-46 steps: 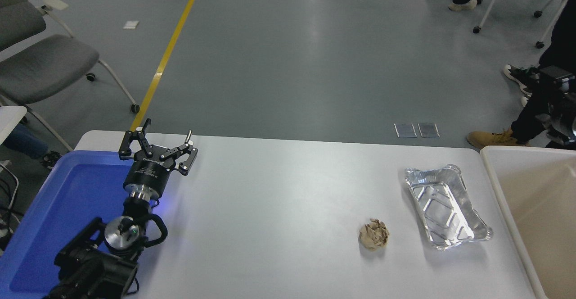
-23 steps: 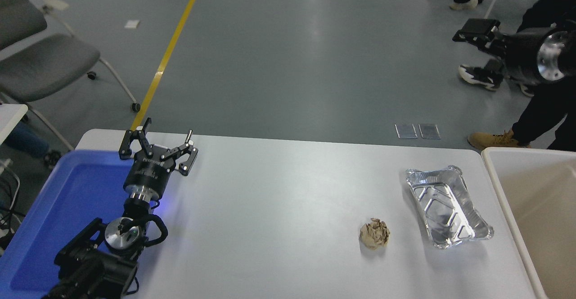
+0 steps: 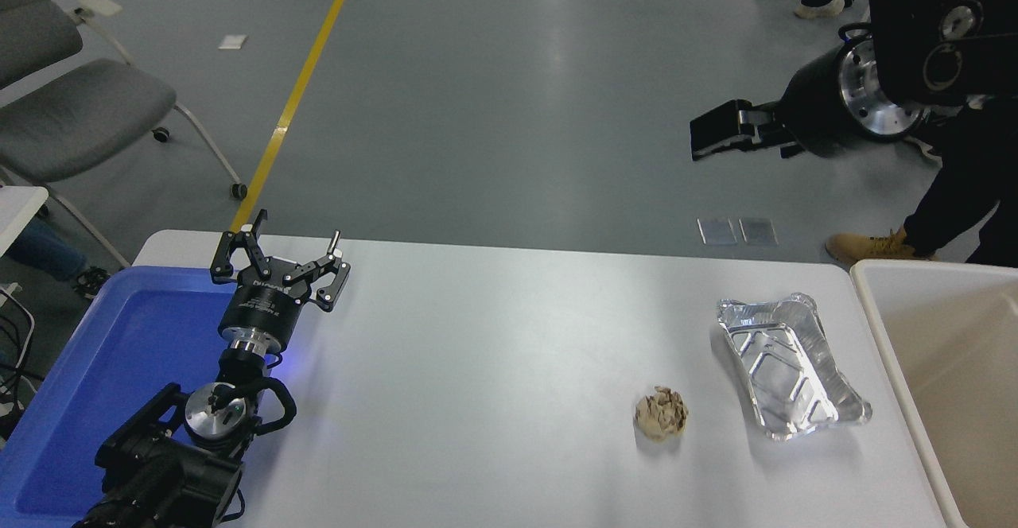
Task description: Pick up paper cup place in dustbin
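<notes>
A grey polished floor with a yellow line (image 3: 306,83) stretches behind the white table (image 3: 493,353), where office chairs and a person's tan boot (image 3: 871,246) edge the scene. The right gripper (image 3: 698,137), barely visible a second ago at the right edge, has since swung up and leftward and now hangs high over the floor beyond the table's far side; whether its fingers are apart or together cannot be told. No paper cup is visible on the table or in the gripper; it may already lie in the dustbin (image 3: 867,281), whose visible inside shows nothing. The left gripper (image 3: 280,254) sits parked over the corner of the glossy blue tray (image 3: 95,385), jaws spread wide and empty. On the smooth tabletop rest a crumpled brown paper ball (image 3: 661,413), rough and creased, and a dented, reflective silver foil tray (image 3: 787,369) with a wavy rim. The dustbin is matte beige plastic, rectangular, thick-rimmed.
</notes>
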Motion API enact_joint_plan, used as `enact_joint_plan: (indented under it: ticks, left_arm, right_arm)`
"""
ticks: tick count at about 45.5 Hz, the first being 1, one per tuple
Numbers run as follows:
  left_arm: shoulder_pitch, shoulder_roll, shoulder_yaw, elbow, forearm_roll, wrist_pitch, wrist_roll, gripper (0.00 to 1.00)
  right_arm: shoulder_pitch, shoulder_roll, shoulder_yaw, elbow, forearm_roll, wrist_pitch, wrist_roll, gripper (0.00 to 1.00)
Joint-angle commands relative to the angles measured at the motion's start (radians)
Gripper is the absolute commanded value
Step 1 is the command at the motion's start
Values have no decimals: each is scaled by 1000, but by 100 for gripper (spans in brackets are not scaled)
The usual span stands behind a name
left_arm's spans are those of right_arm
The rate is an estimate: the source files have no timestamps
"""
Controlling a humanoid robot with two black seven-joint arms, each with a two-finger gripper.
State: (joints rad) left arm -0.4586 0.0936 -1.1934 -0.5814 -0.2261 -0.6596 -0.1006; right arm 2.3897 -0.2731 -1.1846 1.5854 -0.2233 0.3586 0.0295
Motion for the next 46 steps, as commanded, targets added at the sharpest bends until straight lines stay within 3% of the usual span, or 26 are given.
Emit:
enact_joint_plan:
  ticks: [1, 16, 34, 46]
  left_arm:
    - [0, 0, 0, 0, -1, 0, -1, 99]
    - [0, 0, 0, 0, -1, 0, -1, 99]
    - [0, 0, 0, 0, 1, 0, -1, 99]
    - [0, 0, 0, 0, -1, 2, -1, 99]
  right_arm:
    - [-10, 80, 3, 90, 1, 57, 1, 100]
    - [-15, 55, -15, 94, 10, 255, 1, 100]
    - [-23, -6, -69, 102, 179, 263, 1, 100]
    - [-20, -26, -72, 114, 193, 261, 1, 100]
